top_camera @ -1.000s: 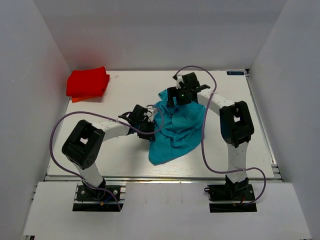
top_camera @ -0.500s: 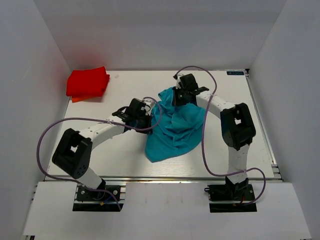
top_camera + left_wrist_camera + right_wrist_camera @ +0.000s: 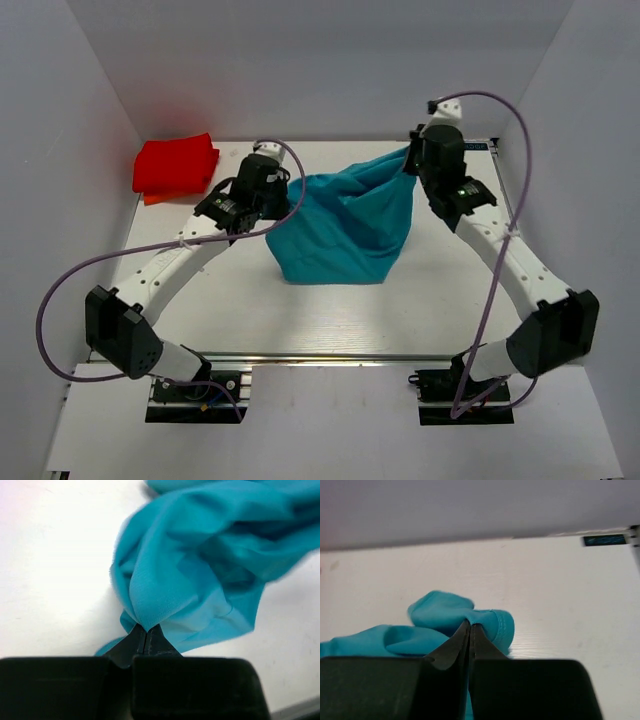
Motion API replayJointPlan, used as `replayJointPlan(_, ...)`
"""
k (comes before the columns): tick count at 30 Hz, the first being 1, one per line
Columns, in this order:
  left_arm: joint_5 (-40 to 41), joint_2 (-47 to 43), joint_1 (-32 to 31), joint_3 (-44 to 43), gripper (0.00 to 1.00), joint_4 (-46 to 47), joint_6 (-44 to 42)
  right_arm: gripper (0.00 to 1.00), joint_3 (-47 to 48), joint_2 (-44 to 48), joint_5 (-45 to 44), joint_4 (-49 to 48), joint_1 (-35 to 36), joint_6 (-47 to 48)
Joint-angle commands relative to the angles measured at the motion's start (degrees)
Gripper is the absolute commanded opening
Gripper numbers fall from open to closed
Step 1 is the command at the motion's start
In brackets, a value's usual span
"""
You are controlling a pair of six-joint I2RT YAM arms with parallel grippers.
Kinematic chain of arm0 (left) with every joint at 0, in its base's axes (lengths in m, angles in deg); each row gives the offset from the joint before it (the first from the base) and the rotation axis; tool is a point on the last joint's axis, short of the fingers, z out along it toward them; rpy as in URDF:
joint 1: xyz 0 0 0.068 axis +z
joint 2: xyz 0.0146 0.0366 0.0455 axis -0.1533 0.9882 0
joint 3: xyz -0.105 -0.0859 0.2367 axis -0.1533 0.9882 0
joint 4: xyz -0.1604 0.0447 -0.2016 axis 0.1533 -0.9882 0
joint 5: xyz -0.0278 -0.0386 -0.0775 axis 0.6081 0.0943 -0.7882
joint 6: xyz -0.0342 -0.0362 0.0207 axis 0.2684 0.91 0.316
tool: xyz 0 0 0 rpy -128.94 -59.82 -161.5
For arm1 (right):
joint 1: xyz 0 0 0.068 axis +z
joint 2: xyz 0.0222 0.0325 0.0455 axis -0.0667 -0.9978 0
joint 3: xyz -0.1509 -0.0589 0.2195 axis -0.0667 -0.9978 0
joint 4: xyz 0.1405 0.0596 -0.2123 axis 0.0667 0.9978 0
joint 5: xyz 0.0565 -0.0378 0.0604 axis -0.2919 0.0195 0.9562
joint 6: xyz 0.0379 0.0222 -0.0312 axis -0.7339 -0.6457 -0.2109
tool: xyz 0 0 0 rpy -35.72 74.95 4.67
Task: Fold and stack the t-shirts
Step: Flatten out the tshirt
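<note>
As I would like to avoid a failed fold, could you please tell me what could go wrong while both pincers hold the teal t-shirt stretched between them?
1. The left pincer and right pincer each clamp only a small pinch of the teal t-shirt; it might slip free under tension.
2. The cloth hangs bunched, so it may land crooked.
3. The left arm reaches near the folded red t-shirt and could nudge it.

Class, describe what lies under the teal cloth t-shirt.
The white table shows all around the teal cloth t-shirt. Whatever sits beneath its draped lower part is covered and cannot be seen.
</note>
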Motion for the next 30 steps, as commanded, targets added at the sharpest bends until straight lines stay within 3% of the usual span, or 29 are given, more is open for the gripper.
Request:
replayJointPlan(1,10.4,-4.7,0.2,-6.0,0.00,-4.6,1.0,0.00,-0.4,5.5,-14.8,-1.9,-1.4,2.0)
replayJointPlan(8,24.8,-11.7,0.2,-10.3,0.00,-5.7,-1.0,0.00,3.3,12.8,-24.7,-1.9,-3.4,10.2)
replayJointPlan(16,31.5,-16.9,0.2,-12.8,0.00,-4.6,-5.8,0.00,8.0,20.2,-24.0,-1.9,-4.8,18.0)
replayJointPlan(22,30.2,-20.8,0.2,-14.5,0.00,-4.6,-7.6,0.00,8.3,25.1,-20.3,-0.8,-4.7,20.2)
replayJointPlan(30,27.1,-22.6,0.2,-16.3,0.00,-4.0,-8.8,0.00,11.2,27.2,-12.4,10.4,-4.5,15.2)
